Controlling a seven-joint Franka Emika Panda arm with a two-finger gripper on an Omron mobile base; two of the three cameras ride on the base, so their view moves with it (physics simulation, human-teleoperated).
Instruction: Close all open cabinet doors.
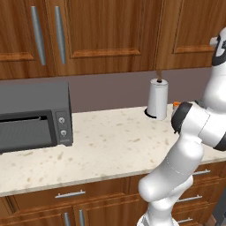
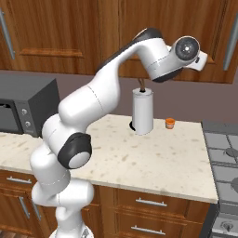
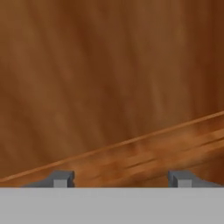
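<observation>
end effector against cabinet door — spread

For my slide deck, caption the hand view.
Open gripper close against a wooden cabinet door.

Arm: glossy white rounded tubular arm of smooth segments
Joints: dark grey bands and round caps
Wrist: grey disc with a dark centre
Fingers: small dark grey square finger tips

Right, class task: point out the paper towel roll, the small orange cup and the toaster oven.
paper towel roll [image 2: 142,111], right base view, middle of roll.
small orange cup [image 2: 170,123], right base view, its side.
toaster oven [image 1: 35,95], left base view, top panel.
</observation>
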